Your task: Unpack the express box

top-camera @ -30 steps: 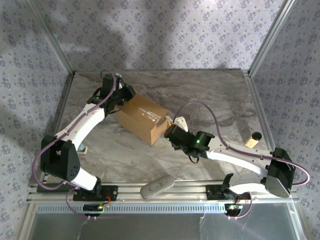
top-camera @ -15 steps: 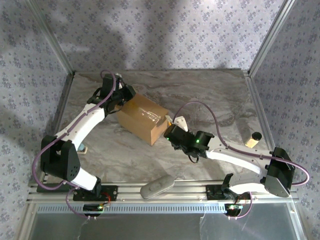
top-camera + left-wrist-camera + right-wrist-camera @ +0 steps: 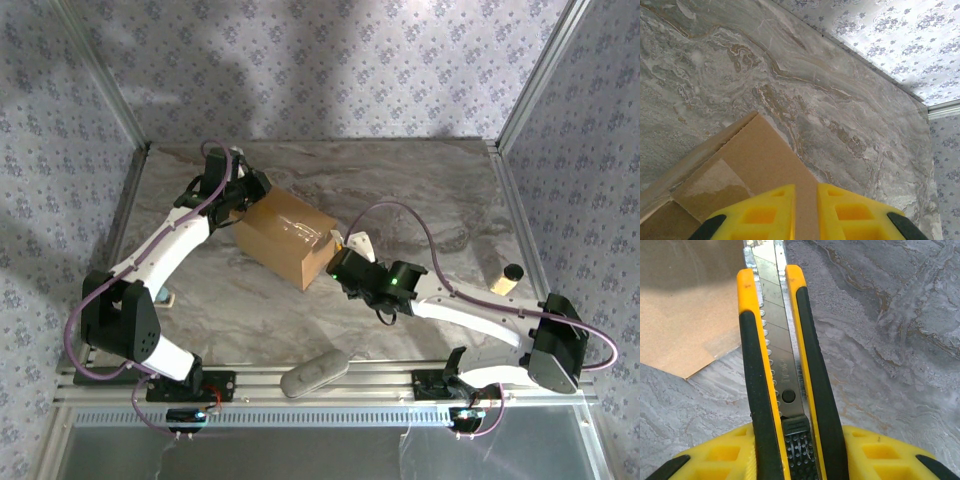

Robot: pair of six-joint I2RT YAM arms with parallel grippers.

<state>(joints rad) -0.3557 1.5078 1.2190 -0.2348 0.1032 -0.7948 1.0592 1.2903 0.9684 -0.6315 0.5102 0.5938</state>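
The express box (image 3: pixel 283 233), a brown cardboard carton with a clear-tape seam, lies closed and askew on the marble table. My left gripper (image 3: pixel 254 187) is slightly open at the box's far left corner, its yellow fingers (image 3: pixel 765 210) just over the cardboard top (image 3: pixel 757 162). My right gripper (image 3: pixel 346 268) is shut on a yellow and black utility knife (image 3: pixel 784 365). The knife's blade is slid out. Its tip (image 3: pixel 762 255) reaches the near right edge of the box (image 3: pixel 685 315), by a strip of tape.
A grey flat object (image 3: pixel 314 373) lies on the front rail between the arm bases. A beige cylinder with a dark top (image 3: pixel 507 277) stands at the right edge. A small white piece (image 3: pixel 360 243) sits left of the box. Patterned walls and metal posts enclose the table.
The right gripper with the knife has not moved. The left arm and the box have not moved.
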